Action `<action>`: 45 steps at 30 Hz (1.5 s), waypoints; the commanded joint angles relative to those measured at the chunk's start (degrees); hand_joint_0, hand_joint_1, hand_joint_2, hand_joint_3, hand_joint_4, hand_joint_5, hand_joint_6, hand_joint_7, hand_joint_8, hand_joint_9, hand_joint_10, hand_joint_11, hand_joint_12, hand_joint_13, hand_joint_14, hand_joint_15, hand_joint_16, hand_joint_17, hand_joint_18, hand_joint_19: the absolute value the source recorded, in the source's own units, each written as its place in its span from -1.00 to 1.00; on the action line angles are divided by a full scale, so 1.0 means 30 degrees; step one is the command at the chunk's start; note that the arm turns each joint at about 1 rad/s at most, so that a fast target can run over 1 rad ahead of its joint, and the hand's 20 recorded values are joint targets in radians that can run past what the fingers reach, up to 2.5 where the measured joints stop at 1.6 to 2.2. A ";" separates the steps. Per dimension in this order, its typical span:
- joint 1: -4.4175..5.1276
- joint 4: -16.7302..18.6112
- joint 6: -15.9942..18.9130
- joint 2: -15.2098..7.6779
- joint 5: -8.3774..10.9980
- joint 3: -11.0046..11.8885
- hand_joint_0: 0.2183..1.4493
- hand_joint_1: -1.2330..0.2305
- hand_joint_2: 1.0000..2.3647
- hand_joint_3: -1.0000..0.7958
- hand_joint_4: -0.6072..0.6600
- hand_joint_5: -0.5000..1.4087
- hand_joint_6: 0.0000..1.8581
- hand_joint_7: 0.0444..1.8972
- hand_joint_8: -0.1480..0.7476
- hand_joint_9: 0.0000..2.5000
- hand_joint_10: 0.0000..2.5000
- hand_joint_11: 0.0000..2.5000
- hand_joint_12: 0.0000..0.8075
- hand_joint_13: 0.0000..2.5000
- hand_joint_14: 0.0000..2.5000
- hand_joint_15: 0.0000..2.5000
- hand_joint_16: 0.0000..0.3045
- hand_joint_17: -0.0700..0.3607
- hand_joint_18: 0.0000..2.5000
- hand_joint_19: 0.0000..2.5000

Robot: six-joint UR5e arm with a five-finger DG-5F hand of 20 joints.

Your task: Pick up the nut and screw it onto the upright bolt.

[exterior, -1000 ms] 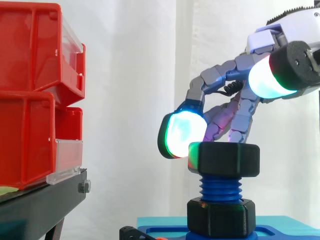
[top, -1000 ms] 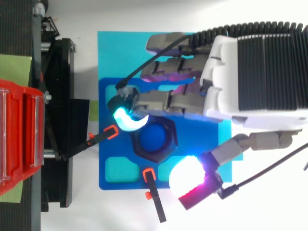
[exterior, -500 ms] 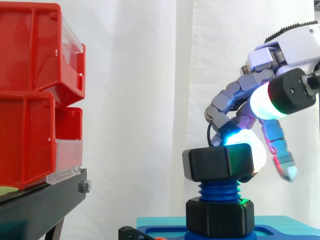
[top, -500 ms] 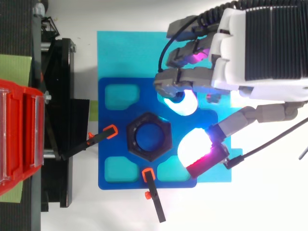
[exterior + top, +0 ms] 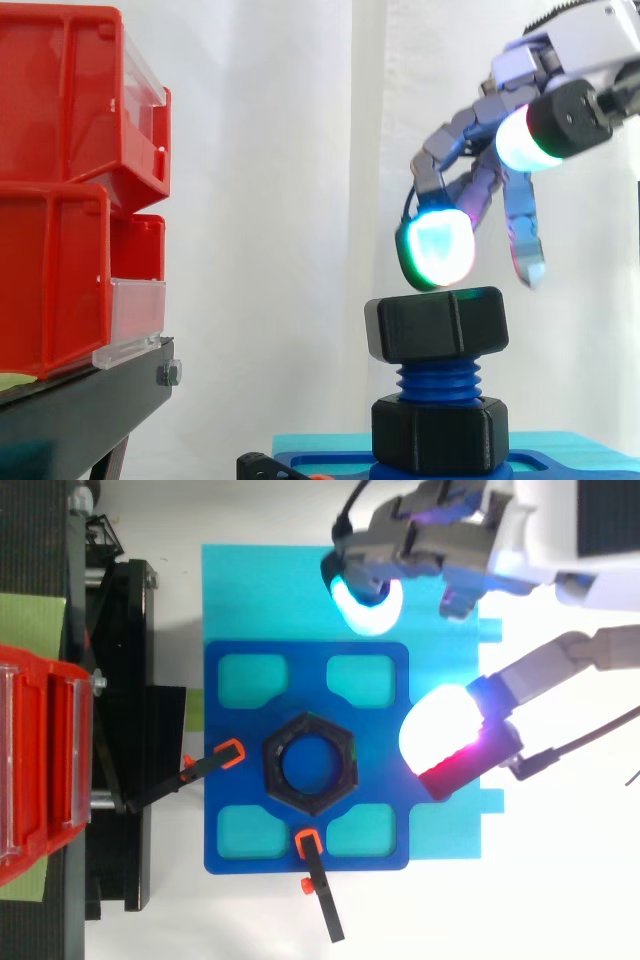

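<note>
Black nut sits on top of the upright blue bolt, which stands on a blue base plate. Above it and slightly to the right hovers the hand, clear of the nut, fingers loosely spread, holding nothing. White curtain hangs behind.

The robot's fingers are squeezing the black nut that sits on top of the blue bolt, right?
Not quite. The fingers are not squeezing the black nut. They hang off to one side of it and touch nothing, as the top view shows. The nut does sit on top of the blue bolt.
</note>
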 commanded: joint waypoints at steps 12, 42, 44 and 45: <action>0.0407 0.2715 0.0318 -0.0030 0.0166 -0.0924 -0.58 0.32 -1.00 -0.44 0.34 -0.60 -0.46 -0.28 -0.07 -0.41 -1.00 -1.00 -0.10 -0.78 -1.00 -1.00 -0.70 -0.20 -1.00 -1.00; 0.2018 0.6172 0.2310 -0.0059 0.0606 -0.3063 -0.62 0.44 -1.00 -0.44 0.18 -0.63 -0.46 -0.33 -0.15 -0.76 -1.00 -1.00 -0.06 -1.00 -1.00 -1.00 -0.64 -0.10 -1.00 -1.00; 0.2018 0.6377 0.2310 -0.0059 0.0606 -0.3063 -0.62 0.44 -1.00 -0.44 0.19 -0.63 -0.46 -0.32 -0.15 -0.75 -1.00 -1.00 -0.06 -1.00 -1.00 -1.00 -0.64 -0.11 -1.00 -1.00; 0.2018 0.6377 0.2310 -0.0088 0.0606 -0.3063 -0.62 0.44 -1.00 -0.44 0.19 -0.62 -0.46 -0.32 -0.15 -0.74 -1.00 -1.00 -0.06 -1.00 -1.00 -1.00 -0.64 -0.10 -1.00 -1.00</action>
